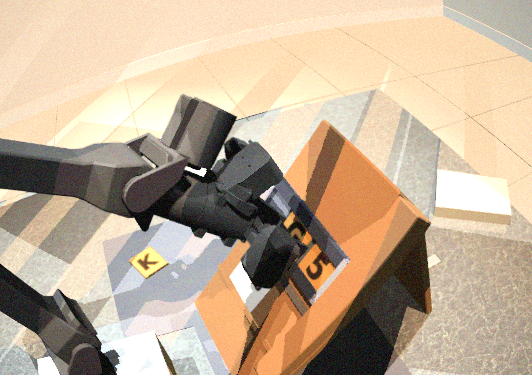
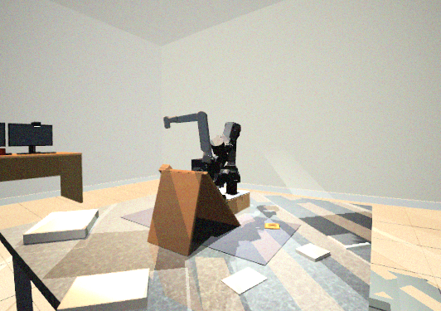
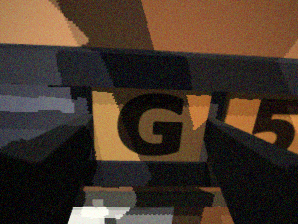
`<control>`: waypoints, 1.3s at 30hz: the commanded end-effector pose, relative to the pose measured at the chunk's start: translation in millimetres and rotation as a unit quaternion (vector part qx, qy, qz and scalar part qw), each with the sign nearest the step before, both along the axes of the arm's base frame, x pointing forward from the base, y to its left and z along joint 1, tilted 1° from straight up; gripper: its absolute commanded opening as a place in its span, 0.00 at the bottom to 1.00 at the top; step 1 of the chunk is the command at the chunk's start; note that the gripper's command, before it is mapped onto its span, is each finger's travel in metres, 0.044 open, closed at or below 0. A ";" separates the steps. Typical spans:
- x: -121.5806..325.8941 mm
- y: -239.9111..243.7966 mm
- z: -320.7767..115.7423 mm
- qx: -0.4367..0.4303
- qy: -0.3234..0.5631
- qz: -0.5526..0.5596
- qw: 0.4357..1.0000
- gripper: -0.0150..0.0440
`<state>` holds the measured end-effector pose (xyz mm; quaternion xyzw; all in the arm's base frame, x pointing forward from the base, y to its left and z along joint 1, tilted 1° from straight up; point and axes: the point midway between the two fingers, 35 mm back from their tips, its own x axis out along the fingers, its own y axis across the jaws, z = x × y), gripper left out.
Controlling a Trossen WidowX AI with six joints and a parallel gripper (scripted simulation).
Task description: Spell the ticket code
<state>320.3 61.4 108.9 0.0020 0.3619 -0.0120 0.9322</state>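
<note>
The orange board (image 1: 365,185) (image 2: 172,211) stands tilted, with the dark letter rail (image 1: 314,226) (image 3: 145,71) across its face. The 5 tile (image 1: 316,269) (image 3: 239,116) sits in the rail at its closed right end. The G tile (image 1: 291,220) (image 3: 150,126) lies in the rail to its left, with a finger-wide gap between them. My gripper (image 1: 285,230) (image 3: 149,124) is shut on the G tile, one finger at each side. The K tile (image 1: 148,262) (image 2: 272,226) lies face up on the mat. The white ticket (image 1: 242,281) (image 3: 89,215) is below the rail, its print hidden.
A grey-purple mat (image 1: 185,295) (image 2: 253,249) lies in front of the board. A white block (image 1: 472,195) (image 2: 62,224) stands behind the board. More pale slabs lie on the counter, such as one at the near edge (image 2: 108,286) and a small one (image 2: 312,252). A second arm (image 1: 65,325) is beside mine.
</note>
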 end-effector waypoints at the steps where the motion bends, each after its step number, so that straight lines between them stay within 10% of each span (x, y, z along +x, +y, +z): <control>1: -2.9 0.1 2.3 0.001 0.000 0.002 1.000 0.74; 39: -29.0 1.7 24.2 0.001 0.001 0.002 1.000 0.75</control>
